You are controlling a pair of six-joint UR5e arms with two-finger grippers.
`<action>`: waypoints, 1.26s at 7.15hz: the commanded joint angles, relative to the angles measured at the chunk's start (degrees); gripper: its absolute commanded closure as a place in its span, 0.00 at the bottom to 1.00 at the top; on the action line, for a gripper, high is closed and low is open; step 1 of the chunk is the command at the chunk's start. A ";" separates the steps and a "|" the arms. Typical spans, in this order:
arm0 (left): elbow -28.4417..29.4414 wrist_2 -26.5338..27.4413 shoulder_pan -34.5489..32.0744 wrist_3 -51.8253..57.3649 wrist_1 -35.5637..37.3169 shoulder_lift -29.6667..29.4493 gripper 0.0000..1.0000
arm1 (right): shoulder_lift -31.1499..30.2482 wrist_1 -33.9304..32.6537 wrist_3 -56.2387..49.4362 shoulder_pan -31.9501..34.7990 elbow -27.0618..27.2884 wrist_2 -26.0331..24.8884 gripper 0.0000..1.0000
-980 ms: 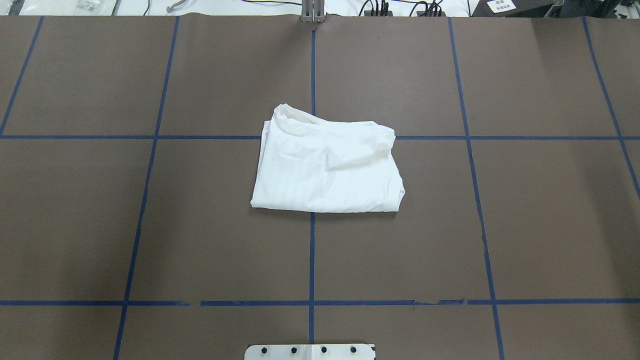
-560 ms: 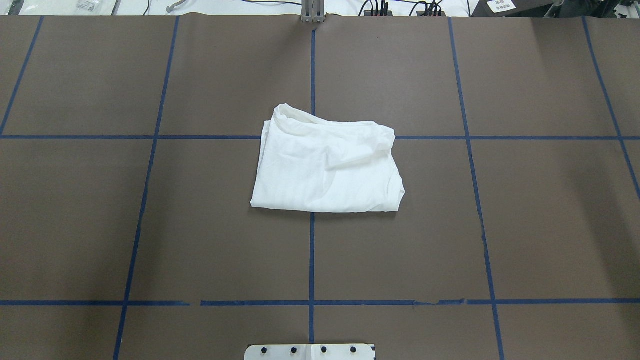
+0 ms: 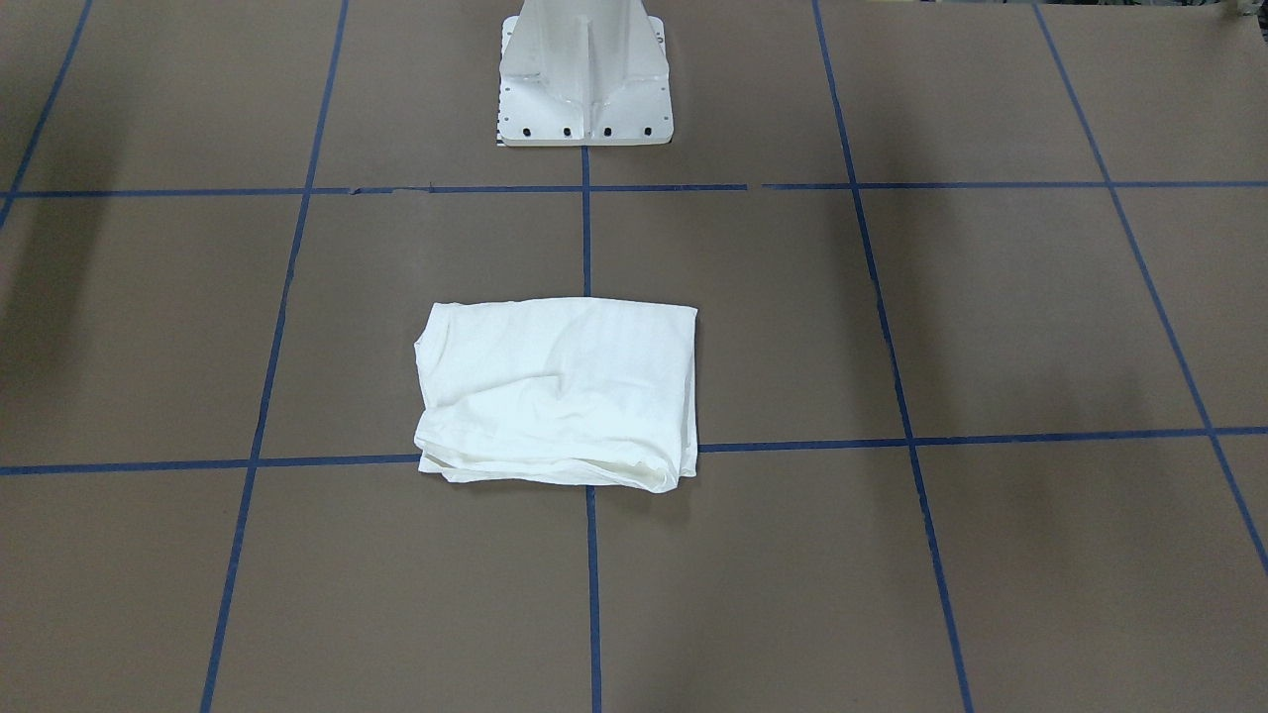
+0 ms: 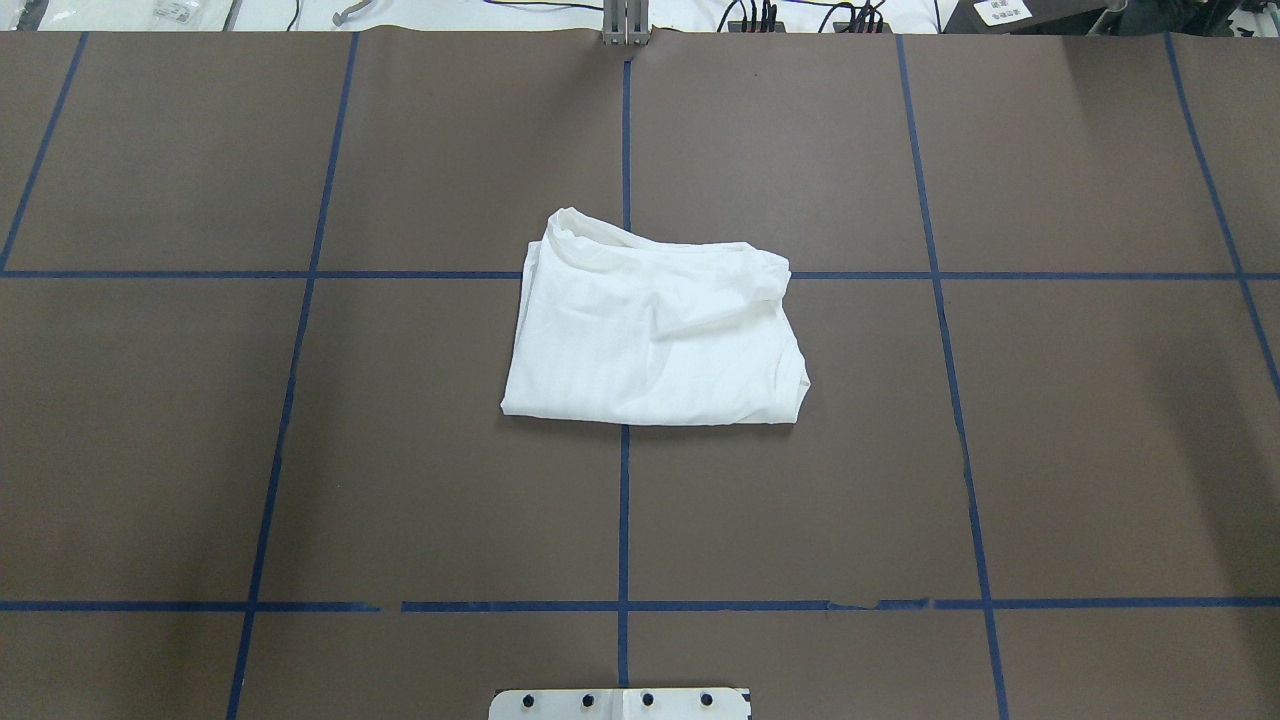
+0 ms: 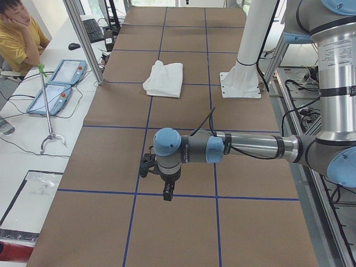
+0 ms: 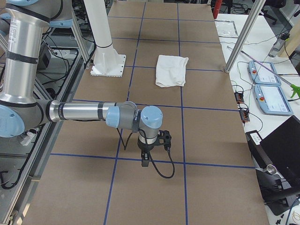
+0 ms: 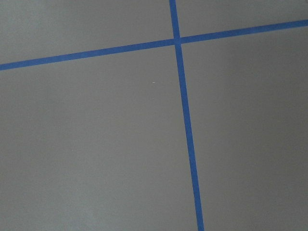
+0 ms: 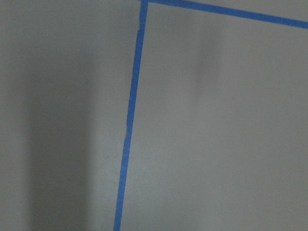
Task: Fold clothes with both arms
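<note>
Left claw [image 5: 167, 196]: hangs over table [image 5: 183, 233], well apart from shirt [image 5: 164, 79]; open or closed, cannot tell.
Right claw [image 6: 145, 162]: likewise, at the opposite end; cannot tell.
Progress: shirt lies folded at centre; folding looks done, nothing evidently left.
Surface: brown, blue tape grid [image 4: 624, 500].
Room: 1 operator [image 5: 16, 33] watching.

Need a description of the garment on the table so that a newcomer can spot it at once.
Start at the brown table gridded with blue tape and follow the centre line away from the white pedestal base. Over the second tape crossing lies the folded white shirt. It is the only cloth there, soft and creased, while the base is rigid.
</note>
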 commanded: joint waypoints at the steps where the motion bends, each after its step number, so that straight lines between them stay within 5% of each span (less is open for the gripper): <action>1: -0.37 0.54 0.06 -0.03 -0.18 -0.24 0.00 | -0.64 0.15 0.15 0.19 2.04 -5.96 0.00; 3: -0.64 0.38 -0.03 -0.12 -0.09 -0.07 0.00 | -1.33 0.15 0.85 0.19 2.32 -6.45 0.00; 5: -0.73 0.29 -0.03 -0.12 -0.09 0.02 0.00 | -1.34 0.15 1.02 0.19 2.23 0.37 0.00; 9: -0.82 0.20 -0.03 -0.12 -0.09 0.02 0.00 | -0.72 0.24 1.02 0.10 2.32 1.11 0.00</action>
